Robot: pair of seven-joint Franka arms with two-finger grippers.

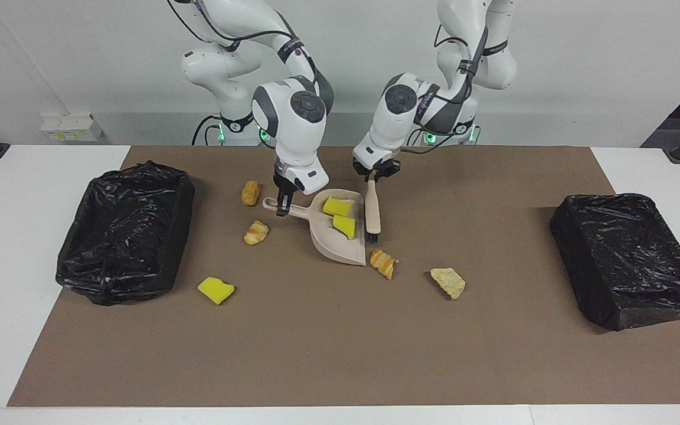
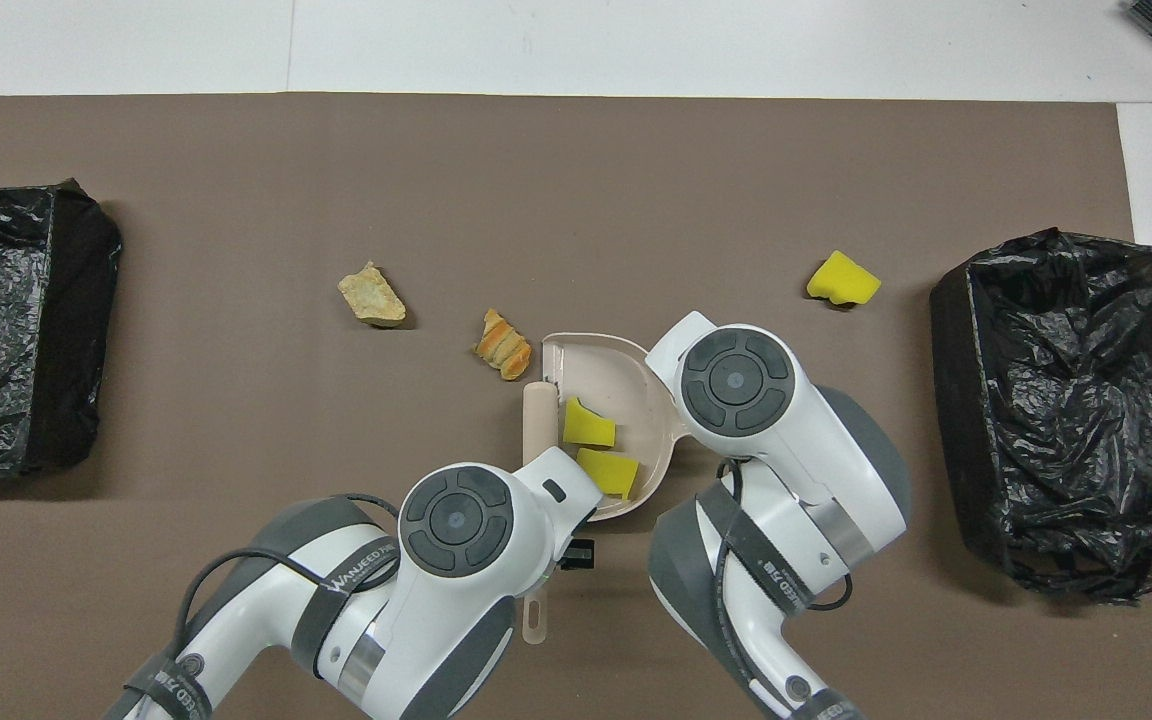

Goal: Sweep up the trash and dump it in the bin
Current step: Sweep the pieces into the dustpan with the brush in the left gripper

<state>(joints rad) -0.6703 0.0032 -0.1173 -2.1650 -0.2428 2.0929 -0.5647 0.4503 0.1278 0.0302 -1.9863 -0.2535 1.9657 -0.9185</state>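
Note:
My right gripper (image 1: 284,208) is shut on the handle of the beige dustpan (image 1: 345,251), which rests on the brown mat. Two yellow sponge chunks (image 1: 337,206) (image 2: 588,424) lie inside the pan. My left gripper (image 1: 373,176) is shut on the brush (image 1: 372,212), whose bristles stand at the pan's open edge. A croissant piece (image 1: 383,262) (image 2: 502,344) lies just outside that edge. A bread bit (image 1: 448,282) lies toward the left arm's end. Two bread pieces (image 1: 250,192) (image 1: 256,232) and a sponge chunk (image 1: 216,290) lie toward the open bin (image 1: 124,233).
A second black-bagged bin (image 1: 629,260) sits at the left arm's end of the mat. In the overhead view both arms cover their own grippers. White table (image 1: 21,177) borders the mat at both ends.

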